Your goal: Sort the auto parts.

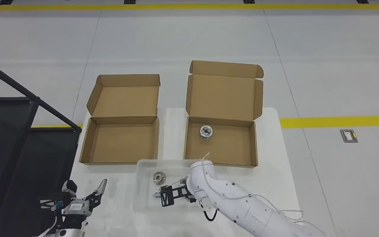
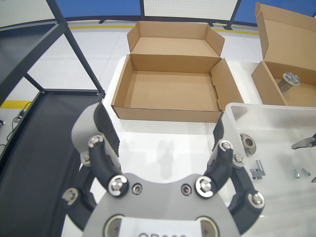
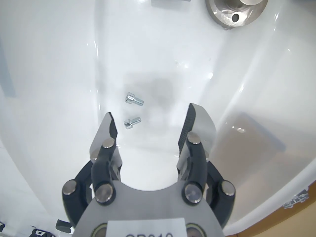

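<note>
Top view: my left gripper (image 1: 86, 188) hangs at the near corner of the white table (image 1: 269, 178), fingers spread wide, holding nothing and touching nothing. My right gripper (image 1: 167, 195) is inside a clear plastic tray (image 1: 140, 178), its fingers apart and holding nothing. A round metal flange (image 1: 159, 176) lies in the tray a little beyond it. Farther ahead of both grippers sit two open cardboard boxes side by side. The left box (image 1: 121, 142) has a bare floor. The right box (image 1: 231, 148) holds one toothed metal part (image 1: 205, 131).

Left wrist view: my left fingers are wide apart above bare table. The left box is straight ahead. The tray's corner is just beside one fingertip. Inside the tray lie the flange, a small metal block (image 2: 258, 170) and two screws (image 2: 297, 173).

Right wrist view: my right fingers are partly open over the tray floor, gripping nothing. One screw lies between the fingertips, close to one finger but not touching it. The other lies just ahead of it. The block and the flange are well ahead, side by side.
</note>
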{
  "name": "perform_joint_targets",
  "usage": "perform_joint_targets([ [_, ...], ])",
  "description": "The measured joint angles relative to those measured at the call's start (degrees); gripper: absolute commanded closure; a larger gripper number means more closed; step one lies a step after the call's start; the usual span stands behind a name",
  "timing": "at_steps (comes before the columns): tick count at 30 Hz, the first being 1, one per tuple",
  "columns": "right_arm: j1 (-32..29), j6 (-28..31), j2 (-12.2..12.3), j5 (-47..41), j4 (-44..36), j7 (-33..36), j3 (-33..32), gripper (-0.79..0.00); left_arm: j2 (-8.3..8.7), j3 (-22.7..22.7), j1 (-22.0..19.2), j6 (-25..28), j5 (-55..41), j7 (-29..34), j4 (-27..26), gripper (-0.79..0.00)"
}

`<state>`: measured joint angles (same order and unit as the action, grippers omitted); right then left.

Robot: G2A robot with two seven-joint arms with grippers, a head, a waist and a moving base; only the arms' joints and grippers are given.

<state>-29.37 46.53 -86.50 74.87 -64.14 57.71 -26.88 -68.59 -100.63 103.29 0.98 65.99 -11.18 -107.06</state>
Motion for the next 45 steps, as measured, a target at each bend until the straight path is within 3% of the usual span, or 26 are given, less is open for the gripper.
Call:
perform_joint_targets([
  [5, 0.60, 0.08, -1.01, -1.73, 2.26, -0.05, 0.59, -0.292, 0.00, 0.00, 0.00, 0.00, 0.00, 0.00, 0.00, -0.785],
  [14, 2.05, 0.65, -2.53, -4.47, 5.93, -0.61, 2.80, -0.329, 0.00, 0.00, 0.00, 0.00, 0.00, 0.00, 0.00, -0.785],
  [21, 3.44, 0.88, -3.56, -7.27, 9.14, -0.84, 4.13, -0.308, 0.00, 0.00, 0.00, 0.00, 0.00, 0.00, 0.00, -0.785],
  [39, 4.29, 0.71, -5.37, -7.25, 13.08, -0.78, 4.77, -0.209, 0.00, 0.00, 0.00, 0.00, 0.00, 0.00, 0.00, -0.785],
  [42, 4.56, 0.94, -5.75, -7.43, 13.92, -0.90, 4.86, -0.157, 0.00, 0.00, 0.00, 0.00, 0.00, 0.00, 0.00, -0.785],
  [44, 4.75, 1.04, -6.01, -7.46, 14.38, -1.14, 4.90, -0.086, 0.00, 0.00, 0.00, 0.00, 0.00, 0.00, 0.00, -0.785],
  [45, 4.83, 1.08, -6.10, -7.46, 14.55, -1.29, 4.90, 0.000, 0.00, 0.00, 0.00, 0.00, 0.00, 0.00, 0.00, -0.785],
])
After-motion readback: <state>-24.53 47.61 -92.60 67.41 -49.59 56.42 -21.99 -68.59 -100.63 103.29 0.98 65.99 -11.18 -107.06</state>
